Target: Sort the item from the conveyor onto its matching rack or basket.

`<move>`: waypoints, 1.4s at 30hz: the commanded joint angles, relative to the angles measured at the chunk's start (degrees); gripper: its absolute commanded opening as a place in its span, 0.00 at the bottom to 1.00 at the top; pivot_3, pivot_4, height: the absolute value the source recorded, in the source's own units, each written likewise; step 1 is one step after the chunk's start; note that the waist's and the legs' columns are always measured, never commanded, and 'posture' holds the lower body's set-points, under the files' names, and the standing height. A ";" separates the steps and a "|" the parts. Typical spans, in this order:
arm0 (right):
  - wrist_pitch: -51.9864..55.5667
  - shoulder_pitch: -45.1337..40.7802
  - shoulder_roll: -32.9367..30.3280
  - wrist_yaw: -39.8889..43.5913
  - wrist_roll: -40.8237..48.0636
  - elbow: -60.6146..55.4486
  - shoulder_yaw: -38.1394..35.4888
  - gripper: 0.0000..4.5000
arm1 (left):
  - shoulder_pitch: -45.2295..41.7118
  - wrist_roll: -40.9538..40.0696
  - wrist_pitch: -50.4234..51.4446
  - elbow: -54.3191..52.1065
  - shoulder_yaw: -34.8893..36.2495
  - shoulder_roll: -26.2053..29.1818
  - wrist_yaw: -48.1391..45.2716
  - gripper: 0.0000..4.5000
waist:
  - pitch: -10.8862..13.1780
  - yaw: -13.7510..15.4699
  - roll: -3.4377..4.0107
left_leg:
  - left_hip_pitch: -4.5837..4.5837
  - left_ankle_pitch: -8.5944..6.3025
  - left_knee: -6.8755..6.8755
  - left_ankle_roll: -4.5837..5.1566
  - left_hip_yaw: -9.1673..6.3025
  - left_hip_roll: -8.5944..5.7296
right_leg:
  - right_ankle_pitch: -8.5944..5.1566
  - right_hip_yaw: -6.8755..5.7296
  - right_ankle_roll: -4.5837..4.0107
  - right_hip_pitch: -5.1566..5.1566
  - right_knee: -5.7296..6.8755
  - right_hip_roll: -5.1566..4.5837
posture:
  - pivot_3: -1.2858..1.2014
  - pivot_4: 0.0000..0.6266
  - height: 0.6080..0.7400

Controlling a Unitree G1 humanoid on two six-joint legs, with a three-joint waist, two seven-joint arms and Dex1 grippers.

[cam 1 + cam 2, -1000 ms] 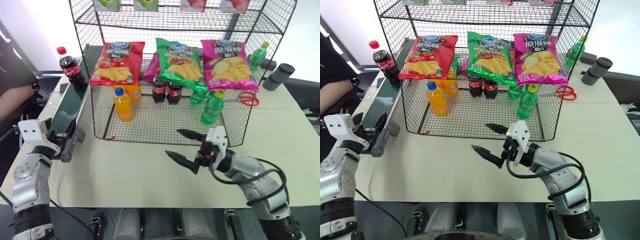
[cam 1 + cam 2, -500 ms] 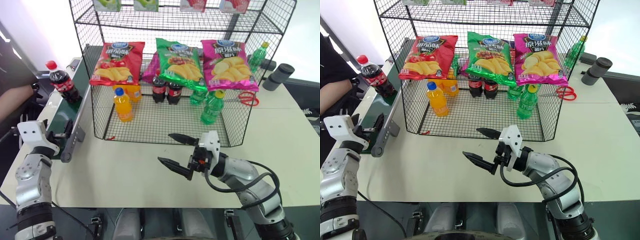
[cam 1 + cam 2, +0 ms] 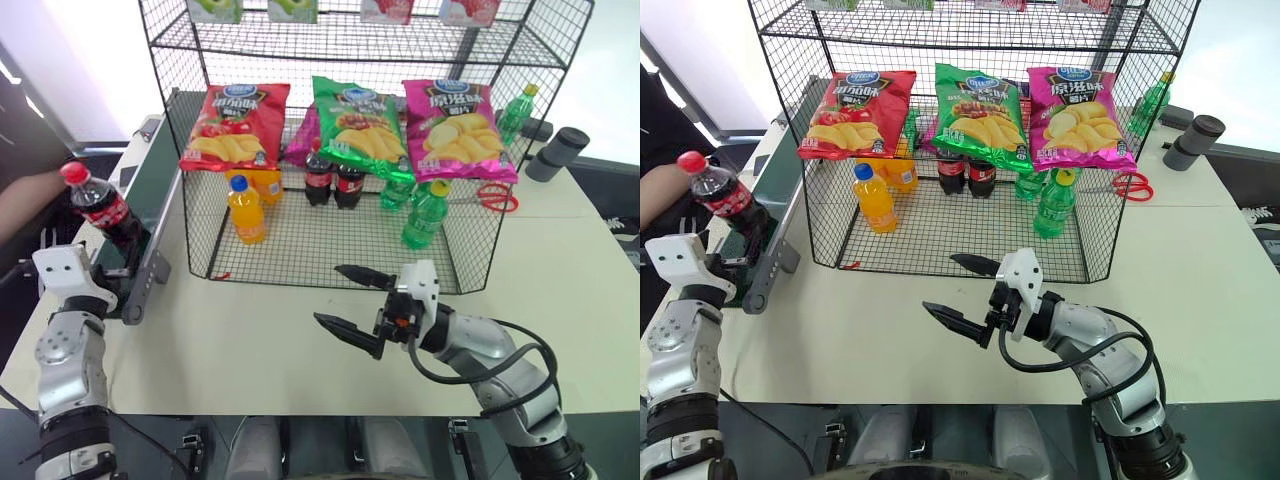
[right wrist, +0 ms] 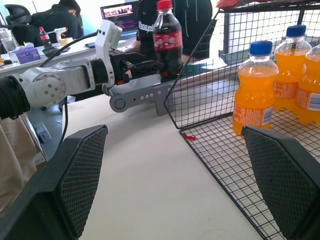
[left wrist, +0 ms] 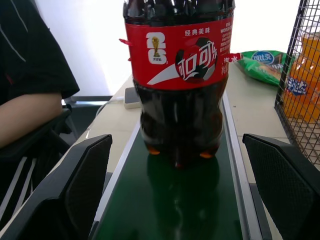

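Since the earlier frame, the cola bottle (image 3: 100, 208) had travelled along the conveyor (image 3: 140, 255) toward its near end and stood upright on the green belt, directly ahead of the left hand (image 5: 180, 200).

1. Left hand: fingers spread fully apart, one on each side of the belt, holding nothing. The bottle stood between the two fingers in line of sight but just beyond them, not touched.
2. Right hand (image 3: 358, 300): fingers fully apart and empty, hanging above the surface (image 3: 250, 340) in front of the rack (image 3: 330, 250), pointing toward the conveyor side.
3. Rack contents: two cola bottles (image 3: 333, 180) already stood on the mesh floor, between the orange drink bottles (image 3: 246, 212) and the green bottles (image 3: 425, 215).

Progress, as judged: early stage. The bottle had arrived within reach; the grasp, lift, transfer and placement beside the matching cola bottles remained to be done.
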 commanded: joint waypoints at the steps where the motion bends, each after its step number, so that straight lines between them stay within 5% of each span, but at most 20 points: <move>1: -0.23 -0.55 0.47 0.04 1.33 -1.42 -0.25 0.99 | -0.66 -0.18 -1.66 -0.56 0.72 0.19 0.63 1.00 | 0.00 -0.01 0.00 | 0.00 0.00 0.00 0.00 0.00 0.00 | 0.00 0.00 0.00 0.00 0.00 0.00 | 0.52 0.24 1.00; 6: 0.12 -0.61 0.39 0.11 1.69 -1.42 -0.39 0.99 | -0.69 -0.33 -2.09 -0.48 0.75 0.06 0.93 1.00 | 0.00 -0.01 0.00 | 0.00 0.00 0.00 0.00 0.00 0.00 | 0.00 0.00 0.00 0.00 0.00 -0.01 | 0.52 0.24 1.00; 10: 0.43 -0.57 0.29 -0.16 1.98 -1.50 -0.53 1.00 | 0.15 -0.79 -1.82 -1.81 1.12 0.70 0.39 0.65 | -0.01 0.09 -0.01 | 0.00 0.00 0.00 0.00 -0.01 0.00 | 0.00 0.00 0.00 0.00 0.00 -0.02 | 0.52 0.24 1.00; 18: 0.11 -1.39 -1.06 -2.09 -0.34 0.50 -2.35 1.00 | 2.31 -8.77 3.17 -11.72 2.01 4.92 -9.09 0.65 | -0.01 -0.04 -0.15 | -0.05 -0.01 -0.01 -0.01 -0.04 0.02 | -0.01 0.00 -0.03 -0.05 -0.03 -0.07 | 0.52 0.24 1.00; 23: 1.44 -3.85 -1.11 -1.98 2.12 1.45 -4.66 1.00 | 5.28 -23.16 16.97 -27.74 -1.42 11.28 -22.02 0.65 | 0.02 -0.19 -0.21 | -0.13 -0.02 -0.07 -0.04 -0.05 0.01 | -0.08 0.00 -0.18 -0.12 -0.10 -0.16 | 0.52 0.24 1.00; 30: 1.89 -5.82 -0.17 -1.99 1.83 1.62 -3.12 1.00 | 3.64 -16.40 19.91 -34.07 -17.92 13.15 -28.73 0.65 | 0.00 -0.43 0.07 | -0.08 -0.02 -0.15 -0.04 -0.02 -0.04 | -0.13 0.02 -0.27 -0.10 -0.16 -0.21 | 0.52 0.24 1.00; 36: 2.21 -7.28 1.56 -2.97 1.39 1.64 -2.00 1.00 | -5.35 -10.10 15.83 -28.70 -31.56 6.73 -35.13 0.65 | 0.02 0.04 0.08 | -0.12 0.00 -0.10 -0.01 0.00 -0.05 | -0.11 0.01 -0.23 -0.11 -0.12 -0.08 | 0.52 0.24 1.00; 42: 2.51 -7.02 2.53 -4.41 1.06 0.79 -1.03 1.00 | -11.46 -6.87 11.81 -21.72 -37.32 2.62 -41.65 0.65 | 0.02 -0.11 0.07 | -0.14 -0.01 -0.06 0.03 0.07 -0.05 | -0.01 0.04 -0.03 -0.13 -0.13 0.12 | 0.52 0.24 1.00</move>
